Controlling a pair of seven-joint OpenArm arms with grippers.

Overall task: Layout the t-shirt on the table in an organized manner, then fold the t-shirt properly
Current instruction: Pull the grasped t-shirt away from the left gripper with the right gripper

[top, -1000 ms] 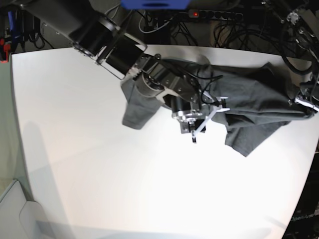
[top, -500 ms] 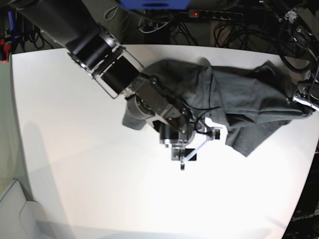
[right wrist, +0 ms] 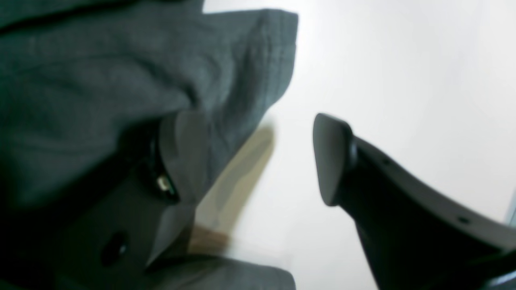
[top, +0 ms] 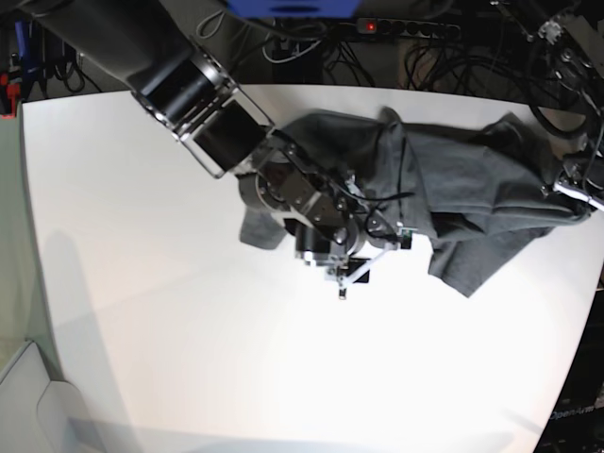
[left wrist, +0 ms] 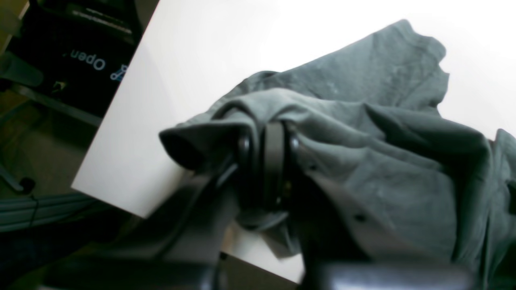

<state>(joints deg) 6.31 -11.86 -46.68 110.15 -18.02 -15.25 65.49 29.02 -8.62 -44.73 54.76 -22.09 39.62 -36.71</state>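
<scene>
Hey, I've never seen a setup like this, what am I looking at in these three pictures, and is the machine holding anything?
This is a robot with two arms working over a white table. One picture looks down from above; the other two come from small cameras mounted at each arm's wrist, so they show the claws close up.

On the table lies a crumpled dark grey t-shirt, not yet spread flat.

The left gripper, at the right edge of the overhead picture, is shut on a bunched edge of the shirt near the table's edge. The right gripper, in the middle of the overhead picture, is open: one finger is beside the cloth, the other over bare table, and it holds nothing.
</scene>
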